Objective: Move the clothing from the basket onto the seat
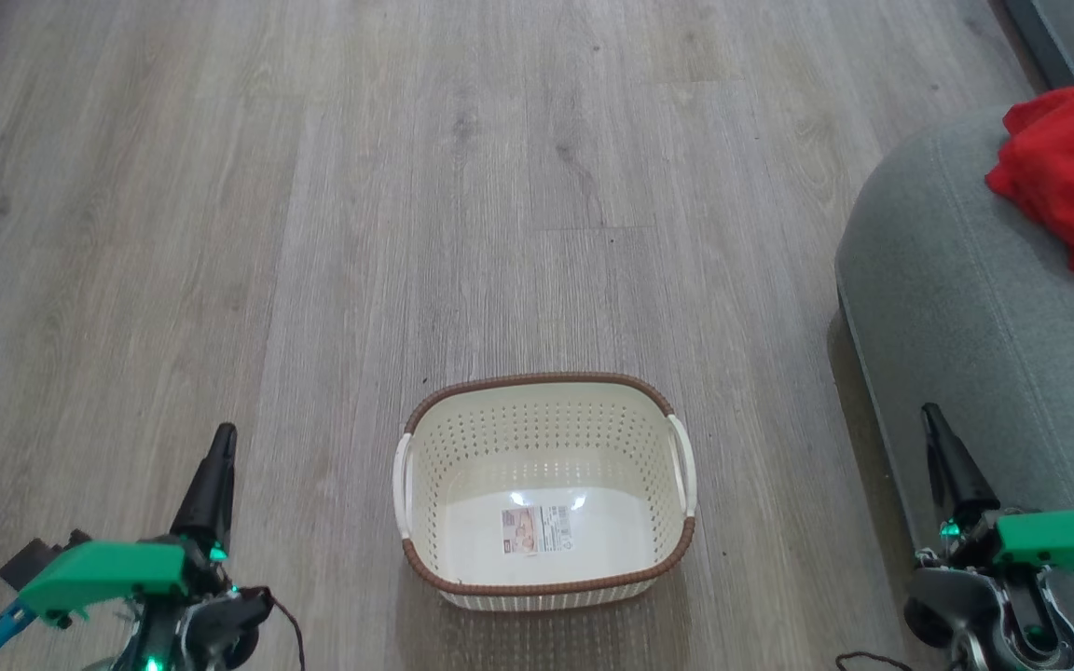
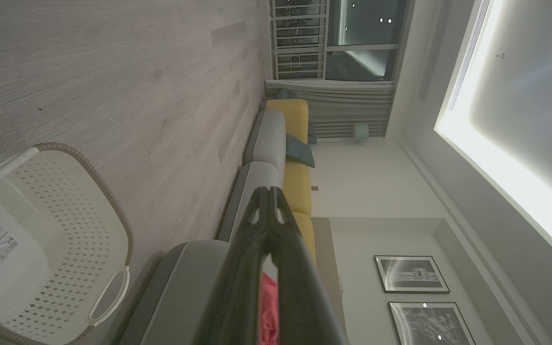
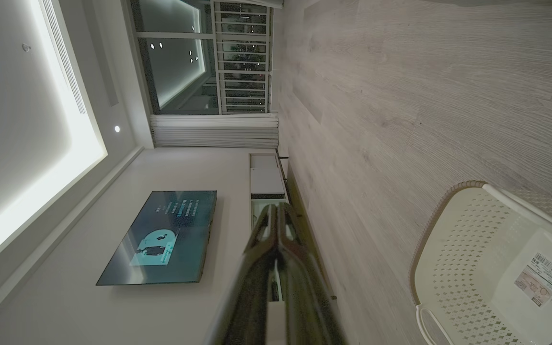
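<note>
Left gripper [image 1: 223,436]: low at the left of the head view, over bare floor, well apart from the basket. Its two long dark fingers are pressed together to one tapered point and hold nothing. The left wrist view shows the same, tips meeting [image 2: 271,192] with no gap. Judged a parked pose, clear of the work.

Floor [image 1: 406,186]: pale grey wood-look planks, matte, with long grain.

Basket [image 1: 546,377]: centre, upright on the floor between the two arms. It is a small oval of glossy cream plastic. The walls are pierced with rows of small holes, the rim is brown and woven-look, and a white loop handle [image 1: 683,461] sits on each side. The inside is bare, with only the label sticker [image 1: 537,529] on a smooth base that reflects the ceiling lights. No garment is left in it.

Right gripper [image 1: 930,415]: low at the right, just beside the seat's near edge. Its fingers are clenched to a point, with nothing between them.

Seat [image 1: 966,308]: a large grey upholstered mass with a rounded edge, stitched seams and a coarse weave. It is broad and soft, so it can take a loose heap.

Clothing [image 1: 1073,177]: bright red soft fabric, bunched and folded on itself, lying on top of the seat at the far right and partly cut off by the frame edge. Lettering or lining cannot be made out. With the basket bare and the clothing on the seat, the move looks done.
</note>
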